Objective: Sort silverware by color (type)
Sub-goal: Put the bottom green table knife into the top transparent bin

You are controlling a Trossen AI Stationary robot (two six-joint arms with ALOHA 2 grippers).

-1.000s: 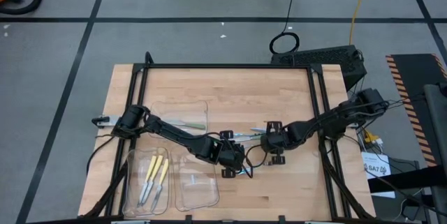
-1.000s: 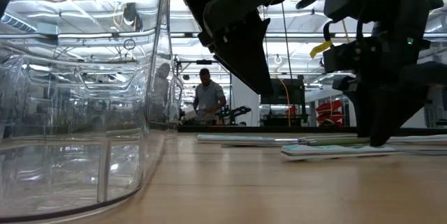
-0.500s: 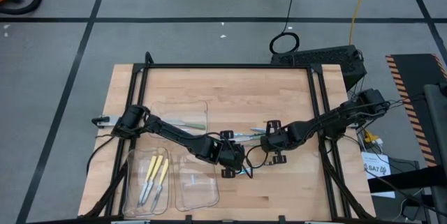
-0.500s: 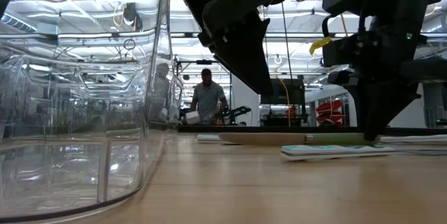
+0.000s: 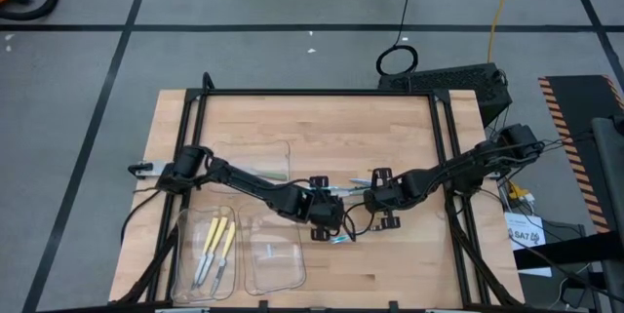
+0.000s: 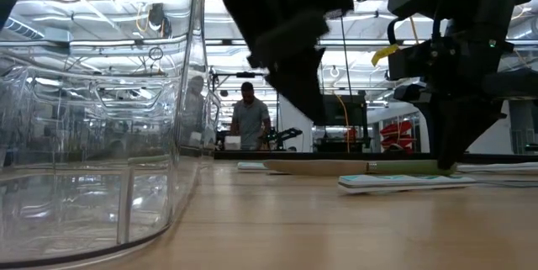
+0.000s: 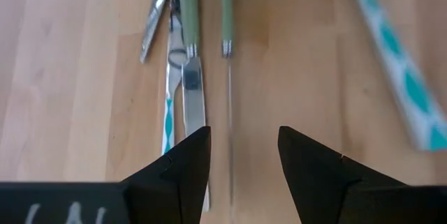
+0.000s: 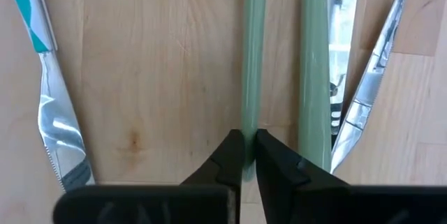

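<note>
Silverware for sorting lies mostly in a loose cluster at the middle of the table (image 5: pixel 390 128), between the two grippers, while three yellow-handled pieces (image 5: pixel 216 242) already rest in the clear tray (image 5: pixel 182 254) at the front-left corner. A second clear tray (image 5: pixel 273 274) sits beside it, and a third tray (image 5: pixel 283 147), further back on the left side, seems to hold a green-handled utensil, though that is hard to make out.

The right gripper (image 8: pixel 244 151) is down at the table and has its fingers pinched around a slim pale green handle (image 8: pixel 251 49). Just beside that one lies a thicker green-handled piece (image 8: pixel 314 70), with a knife blade (image 8: pixel 367 105) angled past it and a teal-patterned knife (image 8: pixel 52 91) on the other side.

The left gripper (image 7: pixel 241 161) hovers over the same cluster with its jaws parted and nothing between them; below it are a green-handled knife (image 7: pixel 188 35) and a thin green-handled utensil (image 7: pixel 226 15), and a teal-patterned handle (image 7: pixel 394 56) sits well apart.

The main risk, as I judge it, is crowding. The grip sits at the very end of a thin handle, so the piece could pivot or slip as it lifts. The neighbouring green handle is close enough to be dragged or nudged. With both arms meeting over one small patch, a careless lift could also bring the grippers together.
</note>
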